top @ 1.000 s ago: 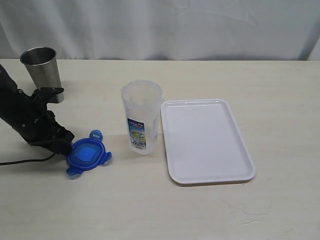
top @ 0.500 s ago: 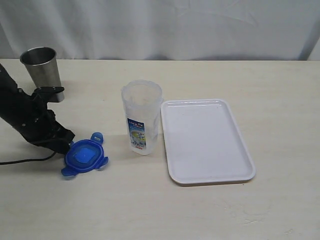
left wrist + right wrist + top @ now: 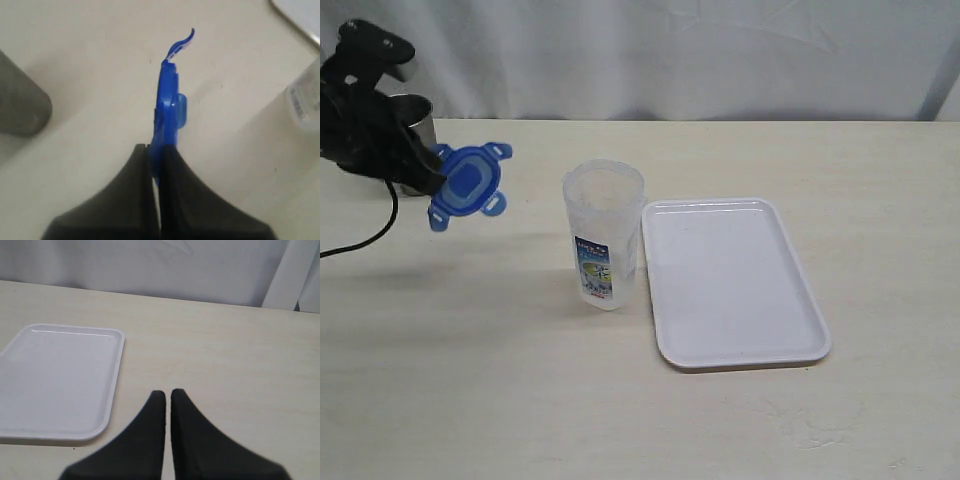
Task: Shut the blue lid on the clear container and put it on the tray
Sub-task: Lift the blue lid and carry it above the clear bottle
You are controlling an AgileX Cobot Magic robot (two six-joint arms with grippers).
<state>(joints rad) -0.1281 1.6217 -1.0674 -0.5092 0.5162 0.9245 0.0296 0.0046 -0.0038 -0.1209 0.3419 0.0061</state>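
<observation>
**benchguy:** ok so what's actually sitting on that table (image 3: 620, 410)? looks like a pale, cream-ish wood top to me

**mo_77:** yep, light top with a white curtain behind it. Three things on it. The clear container (image 3: 603, 235) stands upright about dead centre, open at the top, with its printed label facing the camera. The tray (image 3: 735, 285) lies flat at 3 o'clock from it, just beside it, and I can't tell if they touch.

**benchguy:** and the metal thing?

**mo_77:** steel cup (image 3: 418, 112), way out at 10 o'clock near the back edge, upright, partly hidden.
</observation>
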